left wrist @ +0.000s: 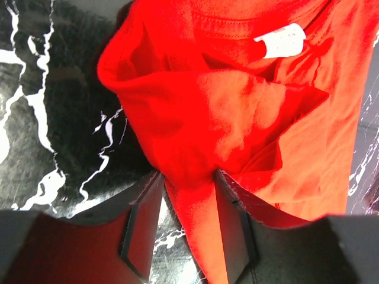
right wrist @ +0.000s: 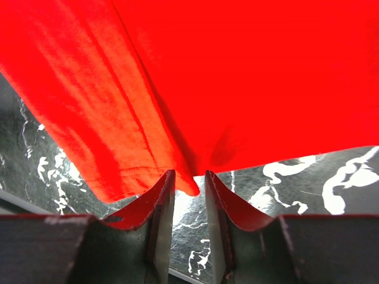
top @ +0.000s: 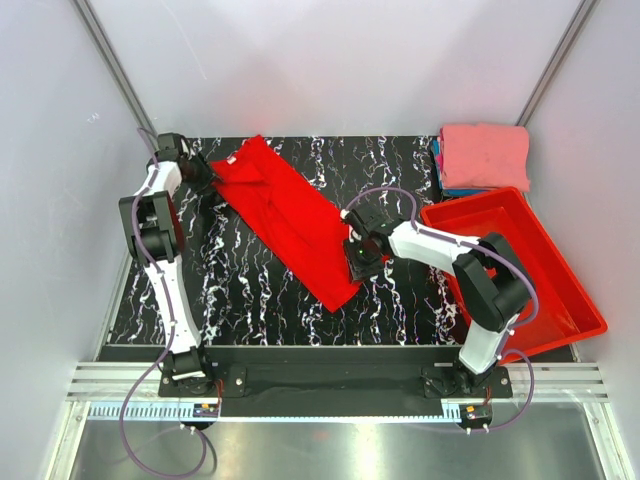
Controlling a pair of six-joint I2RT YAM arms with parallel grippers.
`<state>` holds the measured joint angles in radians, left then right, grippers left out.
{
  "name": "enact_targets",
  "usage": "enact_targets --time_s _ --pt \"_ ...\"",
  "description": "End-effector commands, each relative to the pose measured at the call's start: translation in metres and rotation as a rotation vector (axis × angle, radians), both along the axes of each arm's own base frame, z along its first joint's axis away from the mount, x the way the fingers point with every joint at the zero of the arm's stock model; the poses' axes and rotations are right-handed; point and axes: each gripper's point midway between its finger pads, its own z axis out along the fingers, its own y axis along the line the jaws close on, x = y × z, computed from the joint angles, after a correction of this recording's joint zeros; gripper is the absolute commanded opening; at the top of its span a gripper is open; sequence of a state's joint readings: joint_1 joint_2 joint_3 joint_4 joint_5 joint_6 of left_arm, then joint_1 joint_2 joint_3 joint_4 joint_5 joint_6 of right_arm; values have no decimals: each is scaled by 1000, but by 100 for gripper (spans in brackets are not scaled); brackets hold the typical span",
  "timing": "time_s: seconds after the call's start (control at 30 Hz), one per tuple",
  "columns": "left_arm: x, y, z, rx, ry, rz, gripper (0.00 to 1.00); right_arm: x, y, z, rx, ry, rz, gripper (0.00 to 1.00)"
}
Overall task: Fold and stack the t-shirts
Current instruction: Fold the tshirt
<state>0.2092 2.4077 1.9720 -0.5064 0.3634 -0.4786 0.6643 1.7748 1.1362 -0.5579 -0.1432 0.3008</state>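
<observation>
Top external: black, white-veined table. Rigid red bin at right. Soft red shirt lies diagonally mid-table as a long strip. Folded pink shirt at far right corner. Left arm reaches far to the collar end; left gripper jaws apart astride a bunched fold, grip unclear. Right gripper low at the hem; jaws narrow, hem corner at tips, pinch unclear.

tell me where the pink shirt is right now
In the top view the salmon-pink t-shirt lies folded at the far right corner of the table, on top of blue folded cloth, just behind the red bin.
</observation>
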Motion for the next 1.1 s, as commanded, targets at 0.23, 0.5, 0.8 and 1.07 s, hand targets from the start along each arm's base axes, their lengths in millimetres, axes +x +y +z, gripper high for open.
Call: enact_targets --time_s 0.23,0.5,0.8,1.07 --pt "21 0 -9 -41 -25 -2 30 -4 18 0 100 20 48 31" --pt "33 2 -14 -95 -29 29 4 -5 16 -4 103 20 -3 0" --pt "39 6 -12 -106 -45 49 0 -14 9 -6 113 22 -45 0" --pt "41 8 -13 -119 -49 54 0 -13 10 3 138 1 -80 0"
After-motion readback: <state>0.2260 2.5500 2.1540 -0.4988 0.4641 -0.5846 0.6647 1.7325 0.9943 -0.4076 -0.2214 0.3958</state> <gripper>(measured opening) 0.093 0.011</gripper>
